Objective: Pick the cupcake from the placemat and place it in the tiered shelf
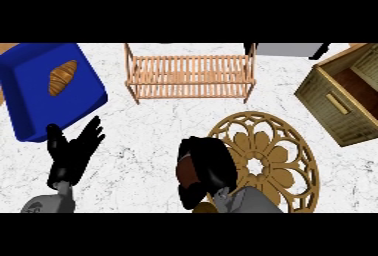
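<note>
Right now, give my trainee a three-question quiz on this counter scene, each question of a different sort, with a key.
1. True or false: the right robot hand is curled round a dark brown item at the left edge of the gold placemat.
2. Multiple choice: what lies in the blue tray? A) a croissant B) an apple C) a spoon
3. Fill in: the left robot hand is ____, fingers up, holding nothing.

Key:
1. True; the item is probably the cupcake, mostly hidden.
2. A, the croissant.
3. Open. The wooden tiered shelf has nothing on it yet.
</note>
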Robot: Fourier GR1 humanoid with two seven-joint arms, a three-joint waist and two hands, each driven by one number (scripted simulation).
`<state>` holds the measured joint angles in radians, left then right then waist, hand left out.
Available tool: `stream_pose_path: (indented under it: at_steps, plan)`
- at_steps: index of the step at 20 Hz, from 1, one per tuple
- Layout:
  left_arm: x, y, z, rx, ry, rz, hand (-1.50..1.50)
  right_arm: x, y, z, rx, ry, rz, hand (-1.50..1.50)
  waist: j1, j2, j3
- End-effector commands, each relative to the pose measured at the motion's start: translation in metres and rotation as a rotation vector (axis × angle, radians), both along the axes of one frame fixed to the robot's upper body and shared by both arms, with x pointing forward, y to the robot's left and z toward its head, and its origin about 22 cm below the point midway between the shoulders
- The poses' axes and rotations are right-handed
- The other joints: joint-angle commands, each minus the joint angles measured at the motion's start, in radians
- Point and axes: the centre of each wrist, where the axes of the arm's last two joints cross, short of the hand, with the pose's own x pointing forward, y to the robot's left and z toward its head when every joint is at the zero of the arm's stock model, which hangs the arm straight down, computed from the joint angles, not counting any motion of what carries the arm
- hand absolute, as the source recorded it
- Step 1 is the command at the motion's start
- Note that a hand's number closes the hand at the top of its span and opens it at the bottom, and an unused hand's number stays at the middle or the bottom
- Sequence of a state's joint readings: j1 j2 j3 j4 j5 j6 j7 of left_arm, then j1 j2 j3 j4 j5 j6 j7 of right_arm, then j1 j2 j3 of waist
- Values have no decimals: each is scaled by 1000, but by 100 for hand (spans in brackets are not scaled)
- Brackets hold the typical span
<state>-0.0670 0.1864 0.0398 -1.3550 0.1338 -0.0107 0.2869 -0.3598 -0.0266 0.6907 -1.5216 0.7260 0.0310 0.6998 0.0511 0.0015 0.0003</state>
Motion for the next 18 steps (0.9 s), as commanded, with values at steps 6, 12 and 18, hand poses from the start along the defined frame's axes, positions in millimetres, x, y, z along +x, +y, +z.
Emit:
stream_pose_path:
  at_steps: [6, 12, 18]
  plan:
    - [4, -9, -1, 1, 23, -8, 0, -27, 71, 105, 127, -299, -89, 150, 5, -11, -3]
    - [-4, 3, -7, 1, 35, 5, 0, -32, 85, 172, 147, -409, -191, 150, -13, -14, -4]
    - [-6, 15, -5, -13, 36, 38, 0, -5, 85, 235, 172, -443, -269, 150, -29, -10, -3]
